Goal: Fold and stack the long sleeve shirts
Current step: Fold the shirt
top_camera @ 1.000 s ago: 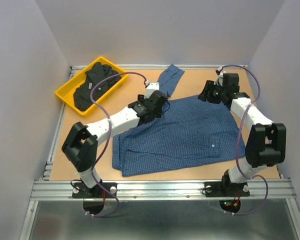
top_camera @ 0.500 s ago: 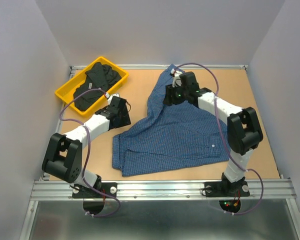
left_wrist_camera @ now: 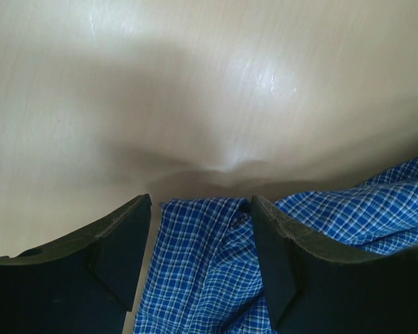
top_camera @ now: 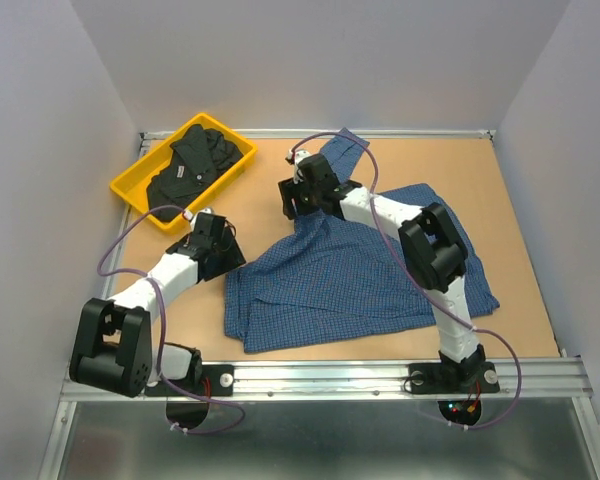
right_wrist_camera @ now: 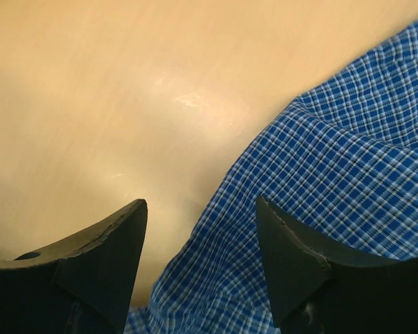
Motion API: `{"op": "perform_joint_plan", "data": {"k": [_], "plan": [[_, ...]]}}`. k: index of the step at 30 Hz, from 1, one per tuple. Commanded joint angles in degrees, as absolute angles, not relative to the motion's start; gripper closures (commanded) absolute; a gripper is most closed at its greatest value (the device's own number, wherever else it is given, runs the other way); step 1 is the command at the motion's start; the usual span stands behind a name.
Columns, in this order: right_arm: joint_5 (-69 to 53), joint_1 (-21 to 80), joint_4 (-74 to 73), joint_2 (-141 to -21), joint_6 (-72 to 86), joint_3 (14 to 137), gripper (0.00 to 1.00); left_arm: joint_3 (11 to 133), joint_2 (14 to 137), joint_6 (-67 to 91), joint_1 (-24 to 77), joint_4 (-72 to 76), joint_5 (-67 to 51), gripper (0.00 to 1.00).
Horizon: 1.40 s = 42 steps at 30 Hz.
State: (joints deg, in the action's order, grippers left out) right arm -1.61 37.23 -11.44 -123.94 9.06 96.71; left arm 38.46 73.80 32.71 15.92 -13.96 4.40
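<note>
Underneath everything, a bare wooden table point(top_camera: 520, 200), pale and glossy beyond both sets of jaws in the wrist views. Rumpled across its middle, a blue checked shirt point(top_camera: 350, 280), with one sleeve running away past the right gripper point(top_camera: 296, 200) toward the far edge. Well off to the far left of both sets of jaws, a yellow tray point(top_camera: 145, 160), with a black shirt point(top_camera: 190, 165) heaped inside it.

At the shirt's near left edge, the left gripper point(top_camera: 220, 252), low over the table. Jaws spread there point(left_wrist_camera: 198, 229), a bunched fold of blue check point(left_wrist_camera: 195, 264) lying between them and more cloth off to their right; possibly brushing the right one of the fingers point(left_wrist_camera: 279, 257), hard to say. At the shirt's far left corner, jaws of the right gripper point(right_wrist_camera: 202, 236) likewise spread, with blue check point(right_wrist_camera: 334, 181) between and to the right of them and bare table to their left.
</note>
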Motion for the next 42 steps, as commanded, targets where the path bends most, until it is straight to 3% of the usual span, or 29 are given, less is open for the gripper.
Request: {"op": "perform_joint_plan", "data": {"k": [1, 10, 15, 18, 20, 23, 24, 30, 35, 37, 42], "plan": [[7.1, 38.4, -9.5, -127.4, 11.5, 102.2, 0.31, 35.3, 70.1, 36.3, 15.0, -11.4, 2.4, 0.3], [13.8, 39.0, -9.5, -134.0, 13.6, 106.1, 0.36, 32.7, 72.5, 37.1, 14.0, -9.1, 0.9, 0.33], [14.2, 39.0, -9.5, -135.5, 13.7, 107.3, 0.57, 32.0, 73.5, 37.4, 14.0, -8.7, 0.7, 0.37], [13.8, 39.0, -9.5, -136.4, 13.7, 108.3, 0.7, 31.8, 74.3, 37.4, 14.0, -8.5, 0.4, 0.46], [12.3, 39.0, -9.5, -136.6, 14.0, 109.2, 0.76, 31.9, 74.7, 37.4, 14.0, -8.4, 0.4, 0.62], [8.2, 39.1, -9.2, -135.8, 14.7, 110.6, 0.97, 32.2, 74.4, 37.1, 14.0, -8.2, 0.4, 0.93], [7.4, 39.0, -9.1, -135.4, 14.7, 110.9, 0.97, 32.3, 74.0, 37.2, 14.0, -8.3, 0.4, 1.0], [3.1, 39.0, -3.8, -129.1, 17.5, 107.7, 0.99, 32.4, 68.0, 38.7, 14.0, -11.1, 2.3, 1.0], [-4.3, 37.7, 17.4, -117.5, 23.5, 90.0, 0.99, 31.7, 60.7, 41.0, 14.0, -14.1, 5.9, 1.0], [-6.6, 36.4, 33.4, -114.3, 29.5, 81.6, 0.99, 30.9, 58.8, 41.6, 14.0, -14.8, 6.2, 1.0], [-6.3, 32.7, 41.3, -113.3, 35.4, 72.5, 0.99, 28.8, 57.6, 43.2, 14.0, -14.7, 4.9, 1.0]]}}
